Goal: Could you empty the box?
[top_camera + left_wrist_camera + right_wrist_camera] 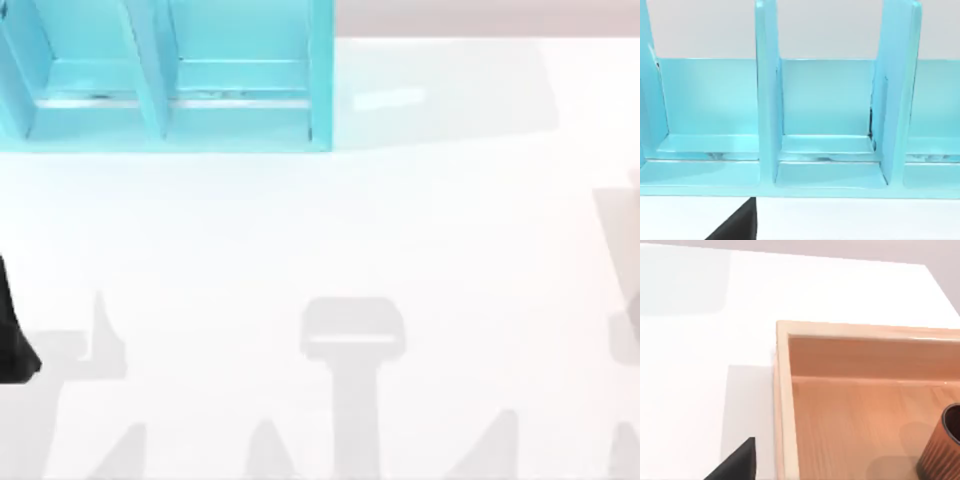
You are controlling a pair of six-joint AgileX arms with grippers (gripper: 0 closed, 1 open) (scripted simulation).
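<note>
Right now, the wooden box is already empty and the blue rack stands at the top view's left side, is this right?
Not quite. The wooden box is not empty: the right wrist view shows a brown ribbed cup standing inside it. The rest holds: the blue rack does stand at the top view's left side.

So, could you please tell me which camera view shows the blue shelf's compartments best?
The left wrist view: it faces the blue shelf head-on, showing its dividers and back wall. The top view catches its compartments from above at the table's far left; the right wrist view looks at a wooden box instead.
</note>
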